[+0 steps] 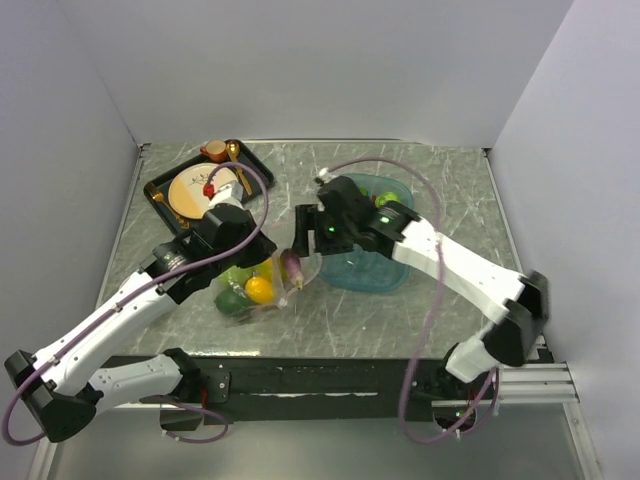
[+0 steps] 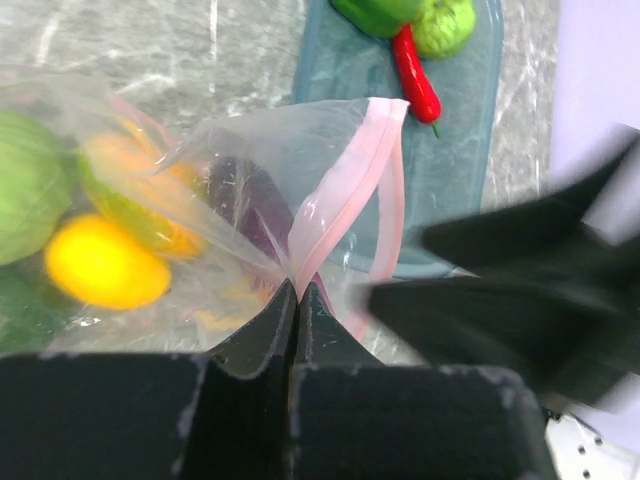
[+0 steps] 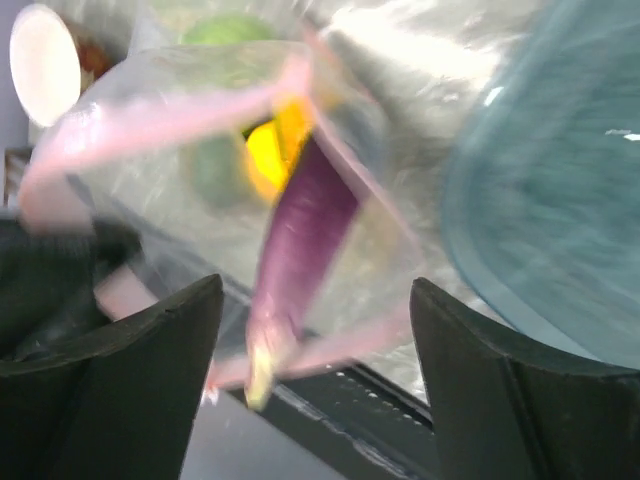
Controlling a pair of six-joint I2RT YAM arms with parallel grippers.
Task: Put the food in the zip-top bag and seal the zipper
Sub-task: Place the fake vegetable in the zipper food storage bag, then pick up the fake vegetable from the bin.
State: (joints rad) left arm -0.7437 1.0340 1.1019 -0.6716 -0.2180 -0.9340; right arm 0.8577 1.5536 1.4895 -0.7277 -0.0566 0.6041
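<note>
Closest to you, the zip-top bag [image 1: 250, 295] lies on the table [image 1: 440, 190], a little left of the middle. Inside it you can see a yellow lemon [image 1: 259, 289], a green round fruit [image 1: 231, 300] and an orange-yellow mango [image 2: 135, 190].

Your left gripper [image 2: 297, 298] has its fingers pressed tight together. They pinch the pink zipper [image 2: 345, 190] at one end of the bag's mouth and hold it up. The mouth gapes open.

The purple eggplant [image 1: 292, 266] sits in that open mouth, with its pale stem end pointing out toward the front edge of the table. Your right gripper's fingers are spread wide, one on each side of the eggplant, and there is a gap on both sides. The right wrist view is blurry.

Just past the bag's mouth stands the teal tub [image 1: 360, 270]. In it lie a red chili [image 2: 415, 75], a green pepper [image 2: 375, 12] and another green round one [image 2: 450, 25].

Far back on the left is a black tray [image 1: 158, 200] with a plate [image 1: 190, 190] and a cup [image 1: 214, 150] on it.
</note>
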